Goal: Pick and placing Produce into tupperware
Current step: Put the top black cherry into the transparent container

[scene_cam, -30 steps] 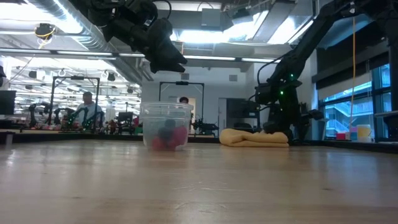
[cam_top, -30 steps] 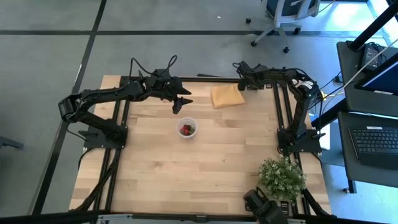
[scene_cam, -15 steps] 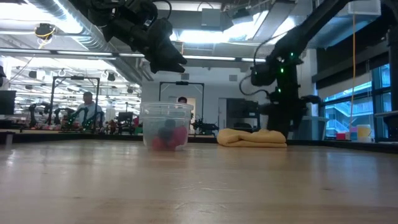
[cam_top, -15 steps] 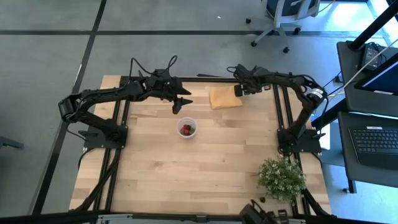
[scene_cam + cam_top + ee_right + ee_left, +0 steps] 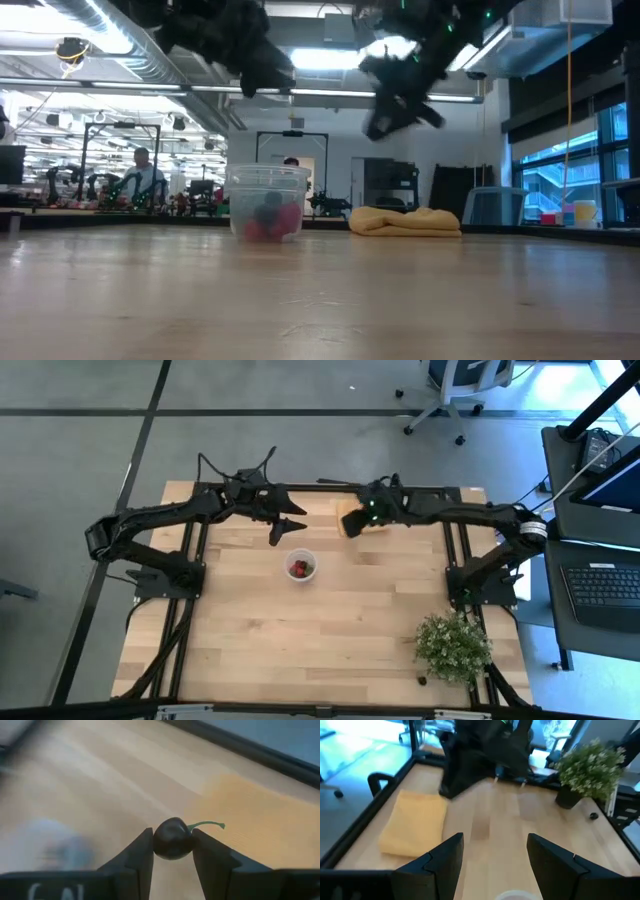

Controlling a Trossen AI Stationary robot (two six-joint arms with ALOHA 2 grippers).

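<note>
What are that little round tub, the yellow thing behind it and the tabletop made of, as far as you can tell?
The tub looks like thin translucent plastic: the red and dark fruit inside shows through its cloudy wall. The yellow thing seems to be soft matte cloth, since it lies folded with rounded, slumped edges. The tabletop looks like pale wood in jointed strips, with visible grain and a faint sheen, possibly sealed.

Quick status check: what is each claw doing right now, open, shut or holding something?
Left claw: open, empty, above the cup.
Right claw: shut on a dark cherry, over the yellow cloth.
</note>
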